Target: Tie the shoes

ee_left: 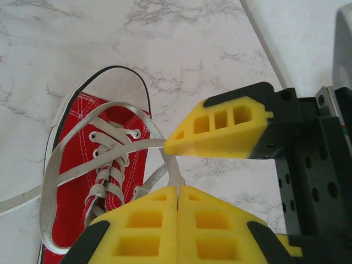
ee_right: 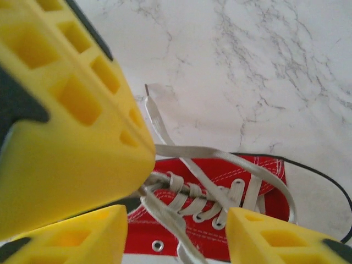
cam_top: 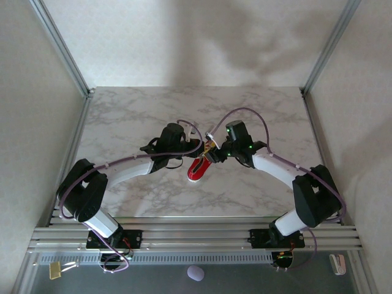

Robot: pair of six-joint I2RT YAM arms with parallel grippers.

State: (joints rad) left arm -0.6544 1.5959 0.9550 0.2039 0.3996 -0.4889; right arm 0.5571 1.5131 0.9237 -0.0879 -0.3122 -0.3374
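Jaws of left gripper [ee_left: 177, 190] pressed together on white lace [ee_left: 174, 170]; right gripper [ee_right: 176, 234] parted, straddling the lacing. Between both, red sneaker [cam_top: 197, 170] on marble table [cam_top: 135, 116], heel cut off in wrist views, any knot indistinct.

Entry, as I log it from the console: shoe [cam_top: 197, 169] on the surface [cam_top: 135, 116], centred between both arms. Left gripper [cam_top: 196, 147] just left of right gripper [cam_top: 212, 154], both over the shoe's far end. Lace [ee_left: 104, 165] runs from the eyelets into the left jaws. Right jaws straddle the lacing, one on each side.
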